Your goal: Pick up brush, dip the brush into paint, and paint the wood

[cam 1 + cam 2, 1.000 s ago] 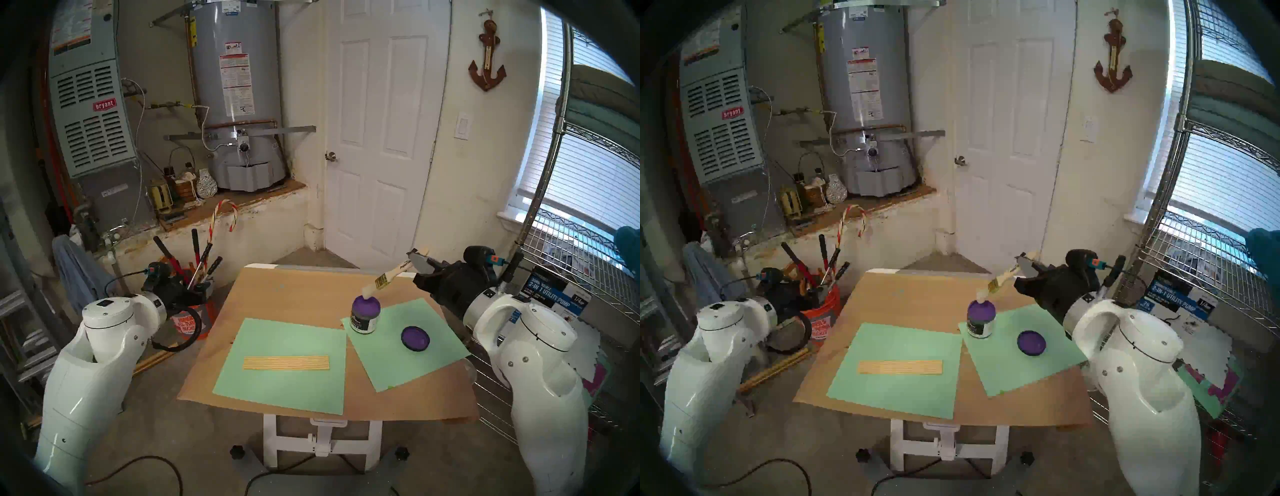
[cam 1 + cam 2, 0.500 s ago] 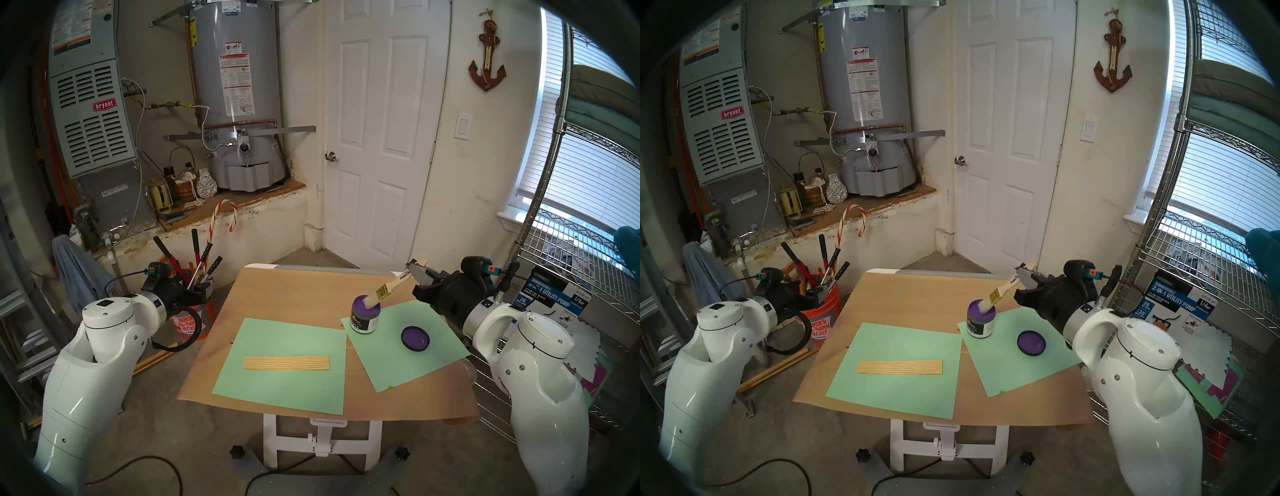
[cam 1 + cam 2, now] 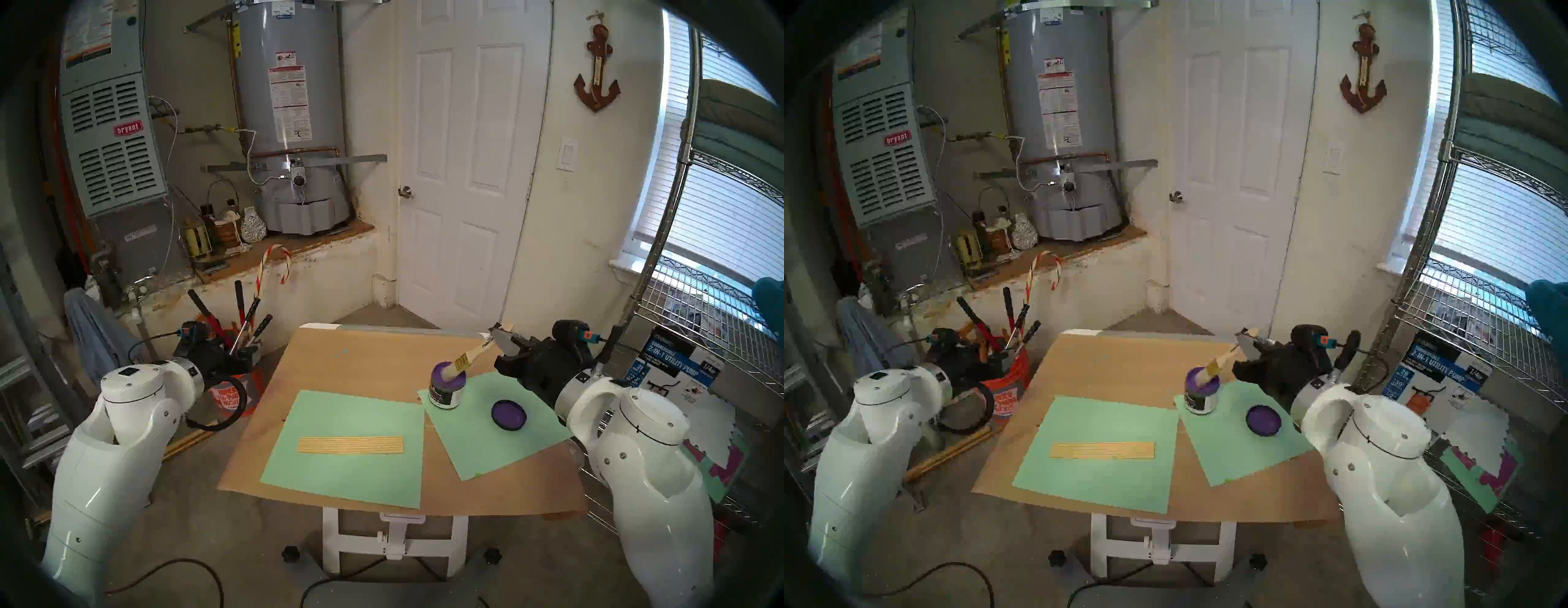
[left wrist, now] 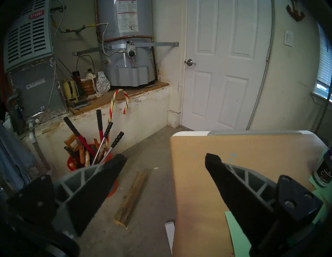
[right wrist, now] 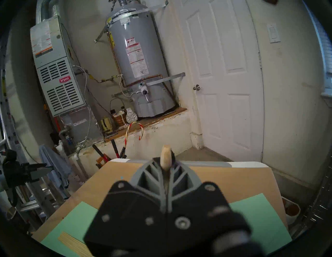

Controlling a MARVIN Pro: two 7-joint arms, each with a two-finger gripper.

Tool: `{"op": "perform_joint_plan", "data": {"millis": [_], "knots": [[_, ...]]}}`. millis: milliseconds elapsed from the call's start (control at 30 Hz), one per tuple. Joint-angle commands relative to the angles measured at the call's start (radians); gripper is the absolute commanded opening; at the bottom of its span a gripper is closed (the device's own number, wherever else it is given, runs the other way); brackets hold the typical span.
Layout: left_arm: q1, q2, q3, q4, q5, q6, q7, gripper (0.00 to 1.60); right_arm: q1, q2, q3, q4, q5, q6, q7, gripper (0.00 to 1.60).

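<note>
Right gripper [image 3: 500,339] clamps the brush [image 3: 471,356] near the handle's far end, handle tip poking out past the fingers in the wrist view. Brush slopes down and to the robot's left, bristles sunk in the paint [image 3: 445,370] inside a small open jar [image 3: 444,392]. Dip step underway, by my reading.

Key relation: the wood [image 3: 351,445] lies well apart from the jar, nearer the robot and to its left, flat on the larger green sheet [image 3: 339,475]. Long axis runs left-right across the table. Strip looks bare, no purple on it yet. R arm carries the brush, so the stroke falls to it; it must lift clear of the jar rim, then swing left and in toward the robot.

Left gripper [image 4: 165,161] hangs off the table's left edge, jaws wide apart, holding nothing. Roughly as near the wood as the R arm, but idle.

Surface: brown paper over a small white table [image 3: 394,539]; second green sheet [image 3: 475,446] under the jar, with purple-lined lid [image 3: 508,415] beside it. Drip risk across both sheets.

Room: garage corner w/ water heater [image 3: 292,106], furnace [image 3: 106,127], white door [image 3: 466,170], wire shelving [image 3: 721,318] on the right.
</note>
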Motion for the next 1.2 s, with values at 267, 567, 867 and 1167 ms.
{"op": "perform_joint_plan", "data": {"millis": [267, 567, 867, 1167], "knots": [[-0.005, 0.001, -0.011, -0.017, -0.002, -0.003, 0.002, 1.6, 0.035, 0.029, -0.072, 0.004, -0.102, -0.039, 0.001, 0.0], [-0.005, 0.001, -0.011, -0.017, -0.002, -0.003, 0.002, 1.6, 0.013, 0.035, -0.11, 0.008, -0.156, -0.066, -0.002, 0.0], [-0.004, 0.001, -0.012, -0.017, -0.002, -0.003, 0.002, 1.6, 0.0, 0.036, -0.128, 0.024, -0.186, -0.096, -0.002, 0.0], [-0.005, 0.001, -0.011, -0.017, -0.002, -0.003, 0.002, 1.6, -0.021, 0.026, -0.097, 0.009, -0.176, -0.12, -0.001, 0.0]]}}
